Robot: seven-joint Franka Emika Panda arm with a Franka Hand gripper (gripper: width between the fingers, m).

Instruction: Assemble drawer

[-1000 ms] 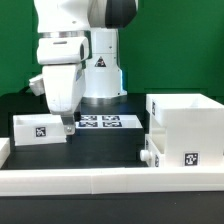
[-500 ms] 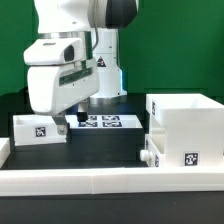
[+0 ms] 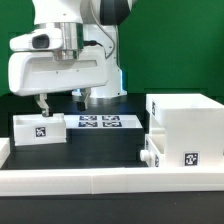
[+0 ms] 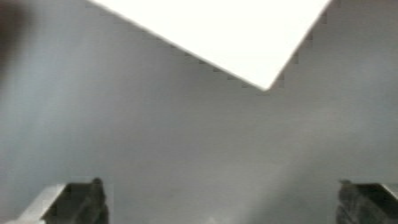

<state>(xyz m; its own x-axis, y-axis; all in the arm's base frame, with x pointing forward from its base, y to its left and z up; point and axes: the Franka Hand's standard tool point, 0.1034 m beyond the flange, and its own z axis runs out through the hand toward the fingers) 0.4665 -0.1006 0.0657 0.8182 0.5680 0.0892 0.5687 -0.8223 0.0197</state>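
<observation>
Now that your fingers (image 3: 42,104) have swung round and risen off the small tray (image 3: 38,128), they hang wide and empty just above it. The tray sits on the table (image 3: 100,148) at the exterior view's left, with the housing (image 3: 185,122) well apart at the right. Nothing is gripped; this looks like re-aiming for a pick.

Hangs w/ gripper (image 3: 63,100) pointing straight down, fingers (image 4: 71,203) spread wide apart, broadside to ext. view, arm (image 3: 55,15) upright above.

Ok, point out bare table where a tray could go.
Free: the black table between small tray, marker board, housing and front rail. Crowded: the exterior view's left, where the open pincer hangs above that tray.
</observation>
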